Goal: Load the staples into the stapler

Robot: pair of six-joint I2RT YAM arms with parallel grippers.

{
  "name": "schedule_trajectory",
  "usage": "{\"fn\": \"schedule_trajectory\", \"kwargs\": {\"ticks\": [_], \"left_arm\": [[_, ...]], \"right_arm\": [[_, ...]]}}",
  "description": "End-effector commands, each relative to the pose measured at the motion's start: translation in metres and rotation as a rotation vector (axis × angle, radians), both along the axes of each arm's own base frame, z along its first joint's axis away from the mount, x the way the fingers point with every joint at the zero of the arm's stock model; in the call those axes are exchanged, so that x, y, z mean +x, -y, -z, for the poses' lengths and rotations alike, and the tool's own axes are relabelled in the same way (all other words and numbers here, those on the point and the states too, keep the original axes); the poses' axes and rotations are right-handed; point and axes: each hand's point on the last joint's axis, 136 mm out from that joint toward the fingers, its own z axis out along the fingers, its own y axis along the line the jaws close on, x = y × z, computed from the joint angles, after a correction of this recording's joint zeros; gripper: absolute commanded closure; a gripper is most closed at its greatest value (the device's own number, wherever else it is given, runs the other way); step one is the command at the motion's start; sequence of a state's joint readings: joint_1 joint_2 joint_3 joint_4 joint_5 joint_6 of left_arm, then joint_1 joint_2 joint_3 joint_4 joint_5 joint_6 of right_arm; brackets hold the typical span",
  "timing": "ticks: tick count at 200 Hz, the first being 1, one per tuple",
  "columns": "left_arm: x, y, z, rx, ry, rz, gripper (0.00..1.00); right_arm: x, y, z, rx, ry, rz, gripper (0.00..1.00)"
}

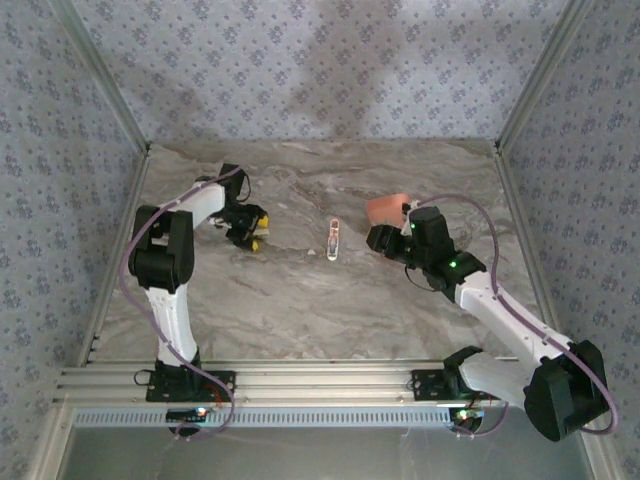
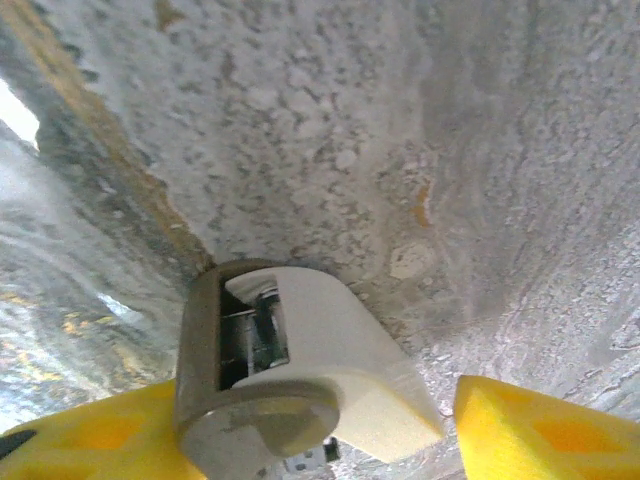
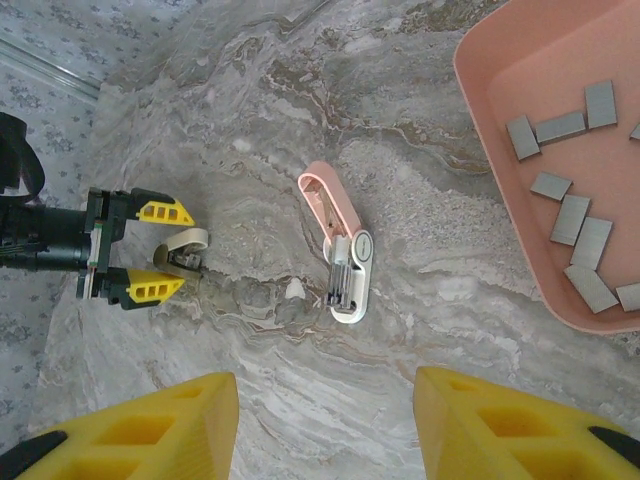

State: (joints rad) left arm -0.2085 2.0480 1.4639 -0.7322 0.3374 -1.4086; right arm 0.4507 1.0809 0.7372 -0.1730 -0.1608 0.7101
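Observation:
The stapler (image 3: 340, 250) lies in the middle of the marble table, its pale pink top flipped open away from the white base; it also shows in the top view (image 1: 334, 238). Grey staples (image 3: 565, 215) lie in strips in the salmon tray (image 3: 540, 60). My right gripper (image 3: 325, 420) hangs open over bare table just short of the stapler, with nothing between its yellow fingers. My left gripper (image 2: 315, 440) straddles a whitish oblong piece (image 2: 310, 340). One finger (image 2: 90, 440) touches the piece and the other stands slightly clear of it.
The salmon tray (image 1: 388, 207) sits on the far right side, just behind my right gripper (image 1: 376, 240). My left gripper (image 1: 252, 230) is to the stapler's left. Patterned walls close the table on three sides, and an aluminium rail runs along the near edge.

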Motion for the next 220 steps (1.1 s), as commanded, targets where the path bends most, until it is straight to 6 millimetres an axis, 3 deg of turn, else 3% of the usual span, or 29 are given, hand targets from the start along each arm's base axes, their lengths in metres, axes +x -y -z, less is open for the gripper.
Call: {"fn": "schedule_trajectory", "kwargs": {"ticks": [1, 33, 79, 129, 220], "left_arm": [[-0.012, 0.007, 0.003, -0.049, -0.143, -0.159, 0.43], [-0.016, 0.007, 0.002, -0.049, -0.146, -0.153, 0.53], [-0.020, 0.015, -0.014, -0.063, -0.073, -0.103, 0.60], [-0.032, 0.032, -0.034, -0.091, 0.031, -0.001, 0.61], [-0.046, 0.082, -0.107, -0.193, 0.396, 0.236, 0.61]], "right_arm": [[0.002, 0.002, -0.001, -0.009, 0.022, -0.003, 0.50], [0.001, 0.002, -0.001, -0.005, 0.022, -0.007, 0.50], [-0.001, 0.001, -0.003, 0.000, 0.024, -0.019, 0.50], [-0.005, -0.004, -0.005, 0.004, 0.033, -0.038, 0.50], [-0.018, -0.025, -0.014, -0.021, 0.095, -0.123, 0.49]]}}
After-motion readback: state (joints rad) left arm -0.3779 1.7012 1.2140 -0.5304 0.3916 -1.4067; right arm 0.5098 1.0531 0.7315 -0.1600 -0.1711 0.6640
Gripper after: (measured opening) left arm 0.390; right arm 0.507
